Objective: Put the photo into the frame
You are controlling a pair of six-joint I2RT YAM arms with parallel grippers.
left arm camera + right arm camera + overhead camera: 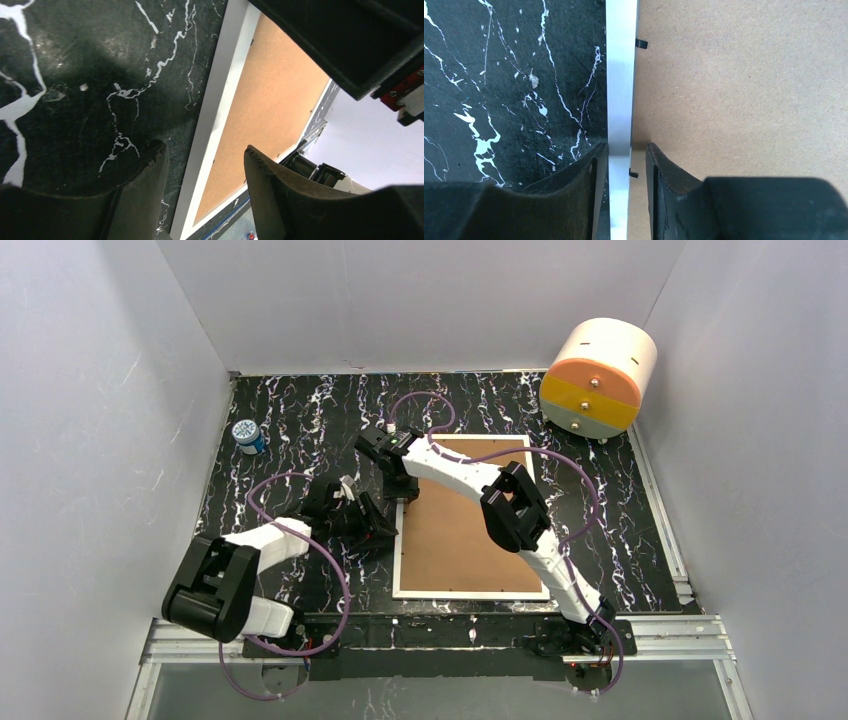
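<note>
Along the left edge of the frame (450, 540), which lies brown back up on the bench (290, 420), I have set both tools. My right tool (625, 147) straddles the white rim with its fingers apart, not pinching. My left tool (204, 150) hangs spread over the same rim, nearer my bases, probably so that closing would grip that edge. The photo shows in no view.

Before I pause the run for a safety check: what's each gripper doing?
Left gripper: open, straddling the rim of the white-rimmed, brown-backed picture frame, gripping nothing.
Right gripper: narrowly open astride the same rim, not clamped.
</note>
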